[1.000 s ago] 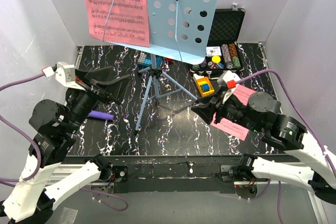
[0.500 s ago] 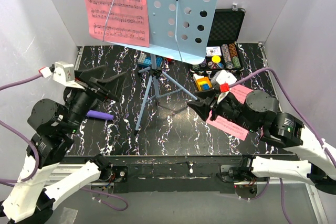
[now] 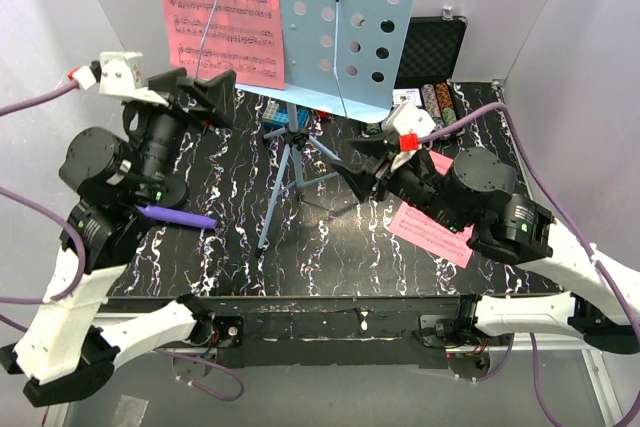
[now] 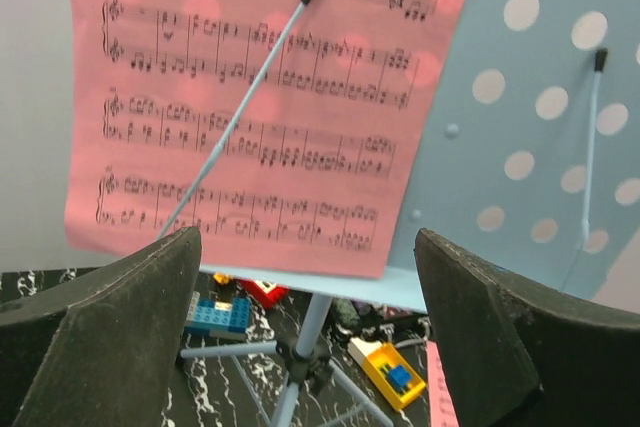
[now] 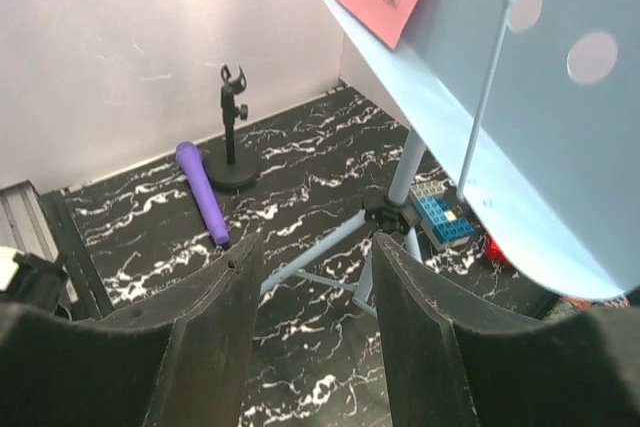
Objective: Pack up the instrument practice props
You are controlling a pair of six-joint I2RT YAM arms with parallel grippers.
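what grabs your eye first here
The tall light-blue music stand at the back centre dominates, with a pink sheet of music on its left half. Both arms point at it: the left gripper open, facing the sheet, and the right gripper open, facing the tripod legs. A purple microphone lies on the table at left.

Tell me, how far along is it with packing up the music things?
Nothing looks packed yet. In hand: nothing. The left gripper is open, facing the pink sheet on the blue music stand; the right gripper is open, facing its tripod legs. Left to do: everything. The stand is upright, a loose pink page lies on the table, and the purple microphone lies by the upright mic stand.
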